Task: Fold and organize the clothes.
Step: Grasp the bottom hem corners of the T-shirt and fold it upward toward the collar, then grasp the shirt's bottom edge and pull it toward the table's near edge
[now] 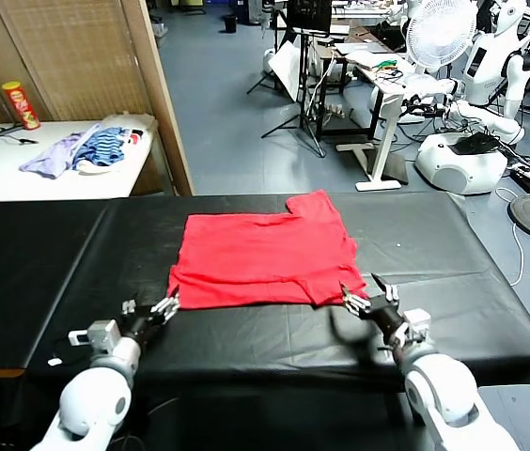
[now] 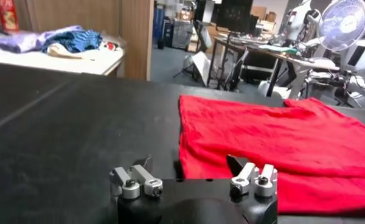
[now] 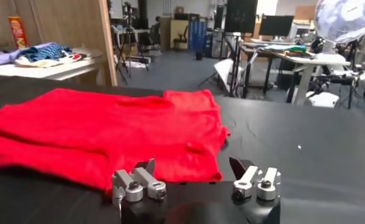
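Observation:
The clothes are one bright red T-shirt [image 1: 256, 258] lying flat on the black table [image 1: 453, 244], with a sleeve sticking out at its far right corner. My left gripper [image 1: 165, 304] hovers low over the table at the shirt's near left corner. In the left wrist view this gripper [image 2: 191, 165] is open, and the red shirt [image 2: 280, 140] has its hem corner lying beyond the spread fingers. My right gripper [image 1: 366, 296] sits at the near right corner. It [image 3: 193, 167] is open too, the shirt [image 3: 97, 131] lying beyond its gap, nothing pinched.
A white side table [image 1: 2, 174] at the back left carries a heap of lavender and blue-striped garments [image 1: 86, 148] and a red can [image 1: 21, 103]. A wooden partition [image 1: 163, 103] stands behind the black table. Desks, a fan [image 1: 441, 33] and other robots fill the far right.

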